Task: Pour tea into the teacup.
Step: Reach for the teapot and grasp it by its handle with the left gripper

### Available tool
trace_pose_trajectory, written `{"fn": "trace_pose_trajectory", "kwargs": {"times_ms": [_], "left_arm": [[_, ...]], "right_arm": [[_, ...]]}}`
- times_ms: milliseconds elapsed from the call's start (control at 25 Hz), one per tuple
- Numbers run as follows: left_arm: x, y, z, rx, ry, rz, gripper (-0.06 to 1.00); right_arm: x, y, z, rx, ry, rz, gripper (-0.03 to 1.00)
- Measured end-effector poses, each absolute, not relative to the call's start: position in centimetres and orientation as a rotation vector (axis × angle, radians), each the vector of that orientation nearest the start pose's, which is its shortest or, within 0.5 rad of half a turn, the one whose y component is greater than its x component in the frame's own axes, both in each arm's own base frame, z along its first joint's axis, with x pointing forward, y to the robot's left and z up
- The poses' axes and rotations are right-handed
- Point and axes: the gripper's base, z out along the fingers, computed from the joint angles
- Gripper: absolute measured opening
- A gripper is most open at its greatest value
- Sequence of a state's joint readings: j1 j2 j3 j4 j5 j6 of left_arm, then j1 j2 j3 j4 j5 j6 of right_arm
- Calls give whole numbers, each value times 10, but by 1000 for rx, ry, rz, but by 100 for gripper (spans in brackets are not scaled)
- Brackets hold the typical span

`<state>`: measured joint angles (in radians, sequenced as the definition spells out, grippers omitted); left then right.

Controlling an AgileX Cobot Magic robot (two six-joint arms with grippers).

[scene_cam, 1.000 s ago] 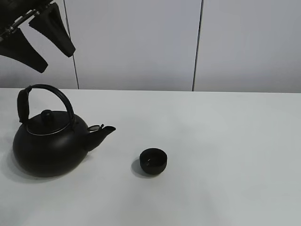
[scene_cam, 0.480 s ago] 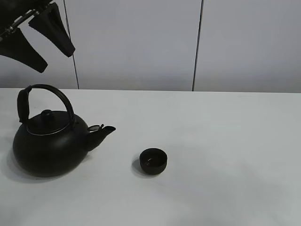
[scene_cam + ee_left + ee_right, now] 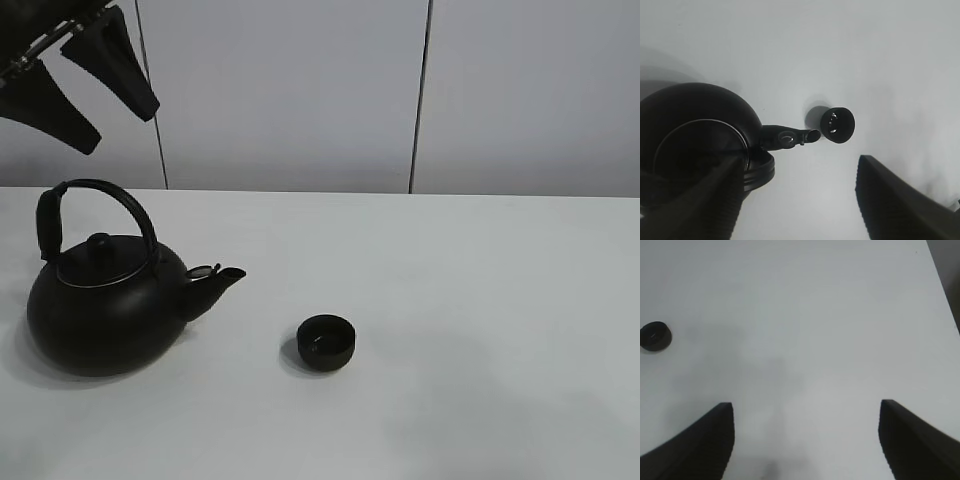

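Observation:
The teacup [image 3: 326,342], small, round and matte black, stands upright on the white table a little in front of the middle. To its left sits the big black kettle [image 3: 100,305], arched handle up and spout [image 3: 222,277] pointing toward the cup. High above the kettle my left gripper [image 3: 120,128] hangs open and holds nothing. The left wrist view looks down on the kettle [image 3: 695,135] and teacup [image 3: 838,125], with the left gripper [image 3: 799,165] spread wide. My right gripper [image 3: 805,407] is open over bare table, with the teacup [image 3: 655,336] far off to one side. It does not show in the high view.
The white table [image 3: 480,300] runs back to a grey panelled wall [image 3: 300,90]. Its far right corner edge [image 3: 942,285] shows in the right wrist view. Nothing else stands on it.

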<state>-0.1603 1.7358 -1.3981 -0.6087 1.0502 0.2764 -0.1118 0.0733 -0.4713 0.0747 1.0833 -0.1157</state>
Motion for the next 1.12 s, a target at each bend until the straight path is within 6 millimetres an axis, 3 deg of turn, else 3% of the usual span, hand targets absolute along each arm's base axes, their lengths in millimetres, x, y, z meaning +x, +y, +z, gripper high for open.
{"fn": "trace_pose_trajectory", "kwargs": {"times_ms": [480,1120], "left_arm": [[349,-102,280,273,2730,-779,47],[350,-102,281,268,2721,-773,47]], "right_arm": [[2,5,268,-73,2128,-1,54],[2,5,268,2,2129,45,54]]}}
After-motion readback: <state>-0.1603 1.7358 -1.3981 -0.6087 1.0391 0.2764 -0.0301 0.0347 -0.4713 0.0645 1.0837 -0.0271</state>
